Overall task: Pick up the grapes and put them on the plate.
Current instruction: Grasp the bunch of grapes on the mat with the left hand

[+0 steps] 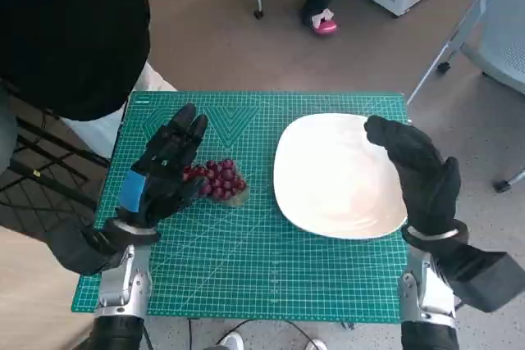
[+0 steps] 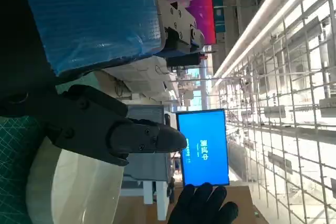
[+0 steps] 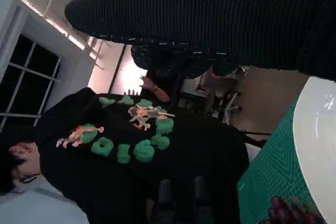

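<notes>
The left hand (image 1: 164, 171) is black and hard-shelled, with blocky segmented fingers (image 2: 142, 137) and a band of bright blue tape (image 2: 92, 17) across its back; behind the tape, the left wrist view shows pale grey housing with small dark screw holes. The right hand (image 1: 418, 171) wears a black ribbed knitted glove (image 3: 220, 19) ending in a pale ring at the wrist. Both forearms (image 1: 123, 284) are pale silver-grey with visible mechanical joints, each wrapped above in loose dark cloth.
</notes>
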You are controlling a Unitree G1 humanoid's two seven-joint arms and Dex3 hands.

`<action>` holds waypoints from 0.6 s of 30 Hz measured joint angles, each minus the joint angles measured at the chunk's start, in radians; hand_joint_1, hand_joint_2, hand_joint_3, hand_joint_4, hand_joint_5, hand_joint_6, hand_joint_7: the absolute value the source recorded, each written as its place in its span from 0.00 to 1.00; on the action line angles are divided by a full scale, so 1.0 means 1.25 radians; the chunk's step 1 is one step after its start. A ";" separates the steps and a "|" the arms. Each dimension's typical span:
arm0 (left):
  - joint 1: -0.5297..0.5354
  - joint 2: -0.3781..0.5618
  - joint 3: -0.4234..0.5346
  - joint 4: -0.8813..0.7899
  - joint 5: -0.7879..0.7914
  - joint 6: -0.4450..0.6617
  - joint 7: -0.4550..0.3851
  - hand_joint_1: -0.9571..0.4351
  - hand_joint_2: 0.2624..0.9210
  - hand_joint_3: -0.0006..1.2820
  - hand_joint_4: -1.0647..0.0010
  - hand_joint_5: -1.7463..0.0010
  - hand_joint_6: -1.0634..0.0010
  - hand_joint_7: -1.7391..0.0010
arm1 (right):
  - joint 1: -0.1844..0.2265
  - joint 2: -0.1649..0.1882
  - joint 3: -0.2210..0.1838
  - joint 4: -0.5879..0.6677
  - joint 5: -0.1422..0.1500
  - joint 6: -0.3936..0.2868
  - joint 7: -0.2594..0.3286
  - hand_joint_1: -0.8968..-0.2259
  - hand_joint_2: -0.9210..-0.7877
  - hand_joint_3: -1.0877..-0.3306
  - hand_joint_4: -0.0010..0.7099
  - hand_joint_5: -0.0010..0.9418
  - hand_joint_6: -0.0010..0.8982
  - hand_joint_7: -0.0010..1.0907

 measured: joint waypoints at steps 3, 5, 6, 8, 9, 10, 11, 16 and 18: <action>0.000 0.000 0.000 0.000 0.000 0.000 0.002 0.32 1.00 0.22 0.81 1.00 0.69 1.00 | 0.000 0.000 0.000 0.001 0.000 0.000 0.000 0.42 0.00 0.39 0.52 0.00 0.22 0.02; 0.000 0.000 0.000 0.000 0.000 0.000 0.003 0.32 1.00 0.22 0.81 1.00 0.69 1.00 | 0.000 0.000 0.000 0.002 -0.001 0.000 0.000 0.42 0.00 0.39 0.52 0.00 0.22 0.02; 0.000 0.000 0.000 0.000 0.000 0.000 0.004 0.32 1.00 0.22 0.81 1.00 0.69 1.00 | 0.000 0.000 0.000 0.002 -0.001 0.000 0.000 0.42 0.00 0.39 0.52 0.00 0.22 0.02; 0.000 0.000 0.000 0.000 0.000 0.000 0.004 0.32 1.00 0.22 0.81 1.00 0.69 1.00 | 0.000 0.000 0.000 0.002 -0.001 0.000 0.000 0.42 0.00 0.39 0.52 0.00 0.22 0.02; 0.000 0.000 0.000 0.000 0.000 0.000 0.004 0.32 1.00 0.22 0.81 1.00 0.69 1.00 | 0.000 0.000 0.000 0.002 -0.001 0.000 -0.001 0.42 0.00 0.39 0.52 0.00 0.22 0.02; 0.000 0.000 0.000 -0.001 0.000 0.000 0.004 0.31 1.00 0.22 0.81 1.00 0.69 1.00 | 0.000 0.000 0.001 0.001 -0.002 0.000 -0.001 0.42 0.00 0.39 0.52 0.00 0.22 0.02; 0.000 0.000 0.000 -0.001 0.000 0.000 0.004 0.31 1.00 0.22 0.81 1.00 0.69 1.00 | 0.000 0.000 0.001 0.000 -0.002 0.001 -0.001 0.42 0.00 0.39 0.52 0.00 0.22 0.02; 0.000 0.000 0.000 -0.002 0.000 0.000 0.004 0.31 1.00 0.22 0.81 1.00 0.69 1.00 | 0.002 0.001 0.003 -0.009 -0.003 0.006 -0.006 0.42 0.00 0.39 0.52 0.00 0.22 0.02; 0.000 0.000 0.000 -0.002 0.000 0.000 0.004 0.31 1.00 0.22 0.81 1.00 0.69 1.00 | 0.003 0.001 0.003 -0.014 -0.003 0.007 -0.009 0.42 0.00 0.39 0.52 0.00 0.22 0.02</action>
